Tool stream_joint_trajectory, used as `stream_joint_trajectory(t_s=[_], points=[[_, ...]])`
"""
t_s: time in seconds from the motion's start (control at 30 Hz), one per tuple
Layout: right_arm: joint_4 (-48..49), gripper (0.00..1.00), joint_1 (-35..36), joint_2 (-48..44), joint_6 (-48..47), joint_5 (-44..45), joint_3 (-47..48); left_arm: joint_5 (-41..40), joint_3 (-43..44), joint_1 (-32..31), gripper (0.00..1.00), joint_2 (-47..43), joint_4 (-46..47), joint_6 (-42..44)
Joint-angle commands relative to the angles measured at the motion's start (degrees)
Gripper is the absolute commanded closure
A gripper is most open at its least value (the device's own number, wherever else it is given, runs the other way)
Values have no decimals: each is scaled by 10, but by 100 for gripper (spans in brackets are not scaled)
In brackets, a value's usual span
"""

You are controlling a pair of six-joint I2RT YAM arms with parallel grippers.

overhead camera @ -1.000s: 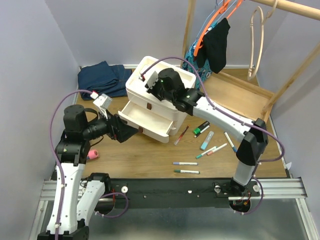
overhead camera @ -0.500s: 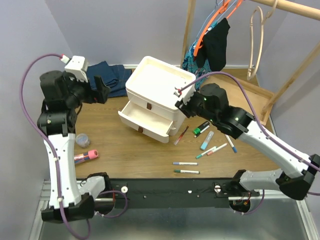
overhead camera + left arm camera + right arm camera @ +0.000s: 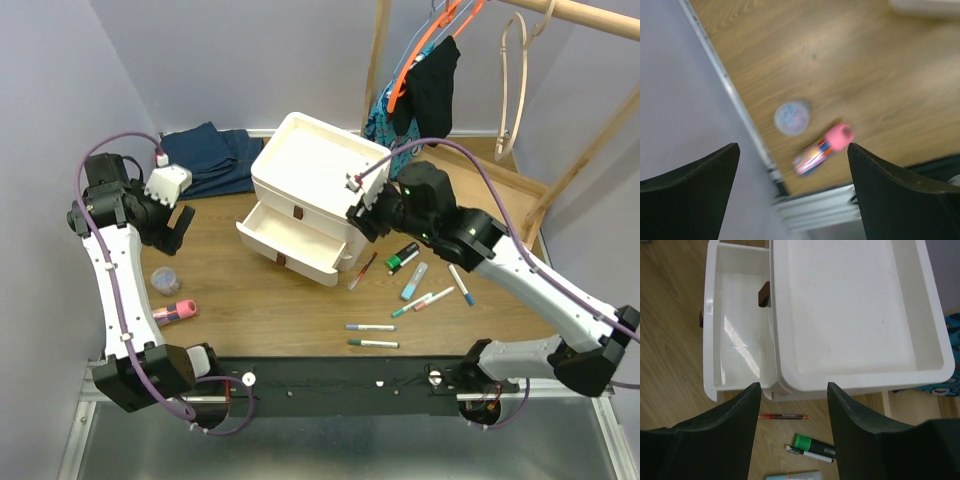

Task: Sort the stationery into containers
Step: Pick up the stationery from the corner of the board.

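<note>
Top external view: sorting barely begun, by my read. Drawer unit [image 3: 318, 200] sits at table centre, one drawer [image 3: 292, 236] pulled out toward 7 o'clock; right wrist view shows that drawer [image 3: 740, 340] bare inside, and the tray top [image 3: 850, 310] bare too. Other drawers closed, contents not visible.

Stationery all on the wood, none seen in a container:
- red pen [image 3: 362, 271] just beside unit's near corner, approx 5 o'clock of it
- black-green marker [image 3: 403, 257] a little further toward 4 o'clock
- cluster of slim markers [image 3: 430, 298] past that, plus two more [image 3: 371, 335] lying toward the arm bases
- pink-capped item [image 3: 174, 311] and small round container [image 3: 165, 278] well apart, at approx 8 o'clock of unit, near table's left edge.

Left gripper [image 3: 178, 228]: fingers spread wide, nothing between them, above the pink-capped item and round container in left wrist view (blurred).
Right gripper [image 3: 362, 222]: fingers parted approx midway, holding nothing, hanging over unit's right-hand near corner w/ red pen and black-green marker below.

Remaining: effectively every visible item needs pick and placement.
</note>
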Motion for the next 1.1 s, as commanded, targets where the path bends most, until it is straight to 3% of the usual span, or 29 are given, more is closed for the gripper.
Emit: stream_joint_trajectory(t_s=[0.0,0.07,0.2,0.63,1.07], points=[[-76,36,-11,74,-33,-35,120,-7,-31,56,3,-23,-157,352],[-96,36,-10,89,-38,-40,157,-27,-85,103,4,-24,-172,458],[-107,36,-10,104,-27,-78,187,-64,-188,154,7,-21,-146,548],[-58,35,-11,122,-6,-117,182,-126,-399,166,9,-91,-16,587],[-69,35,-10,134,-33,-96,199,-113,-381,172,11,7,53,580]])
